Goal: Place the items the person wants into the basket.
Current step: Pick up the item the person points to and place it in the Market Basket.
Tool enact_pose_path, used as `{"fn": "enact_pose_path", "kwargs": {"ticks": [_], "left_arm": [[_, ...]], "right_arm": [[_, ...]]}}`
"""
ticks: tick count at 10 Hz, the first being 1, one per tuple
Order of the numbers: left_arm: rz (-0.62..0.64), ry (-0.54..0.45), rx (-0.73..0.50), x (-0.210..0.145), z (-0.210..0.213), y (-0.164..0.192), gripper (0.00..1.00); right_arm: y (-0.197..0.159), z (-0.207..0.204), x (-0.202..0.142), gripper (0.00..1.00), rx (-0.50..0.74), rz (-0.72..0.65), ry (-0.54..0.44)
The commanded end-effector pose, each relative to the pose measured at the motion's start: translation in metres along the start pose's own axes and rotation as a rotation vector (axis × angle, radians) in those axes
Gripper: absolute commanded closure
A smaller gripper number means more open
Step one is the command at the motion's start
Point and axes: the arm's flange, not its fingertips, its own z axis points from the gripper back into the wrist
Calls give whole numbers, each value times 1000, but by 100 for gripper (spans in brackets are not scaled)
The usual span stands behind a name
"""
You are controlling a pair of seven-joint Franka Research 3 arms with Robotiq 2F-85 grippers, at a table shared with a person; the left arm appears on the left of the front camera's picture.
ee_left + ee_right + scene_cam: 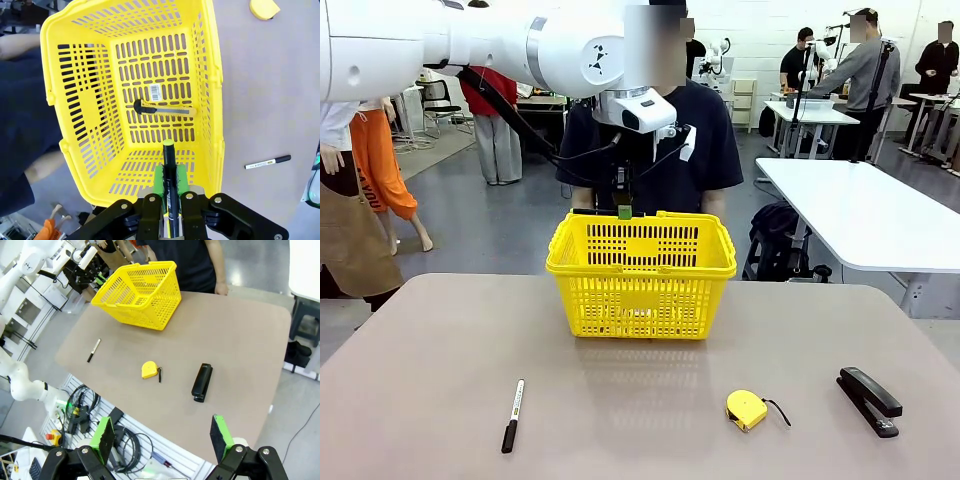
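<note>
Currently clamping thin black pen (168, 155) low on barrel with left gripper (170, 182) over basket (216, 75) — light, stiff, likely slippery — with right gripper (162, 436) spread open.

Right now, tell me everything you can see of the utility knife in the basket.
The utility knife is a slim, plastic-looking bar: yellow body, black cap at one end. It lies flat near the middle of the slotted floor of the yellow basket, its yellow end reaching the side wall. Whether its blade is out is too small to tell. The pen in the left tool hangs clear of it.
</note>
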Motion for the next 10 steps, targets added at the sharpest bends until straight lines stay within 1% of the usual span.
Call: {"fn": "enact_pose_path", "kwargs": {"ticks": [1,2,3,4,5,7,10], "left_arm": [[5,-19,-26,0,-7,17,89],[2,-20,-33,4,-16,24,89],[16,-35,-35,11,-30,22,89],[27,-46,-36,12,-42,28,89],[34,-42,-60,12,-51,37,89],[59,-44,-94,15,-78,38,89],[81,-19,-154,16,-110,46,89]], "right_arm": [[-1,-1,-1,0,22,12,-8],[-1,-1,-1,0,22,12,-8],[-1,-1,-1,0,22,12,-8],[-1,-1,-1,0,22,12,-8],[-1,-1,-1,0,22,12,-8],[-1,-1,-1,0,22,12,-8],[-1,-1,-1,0,22,12,-8]]}}
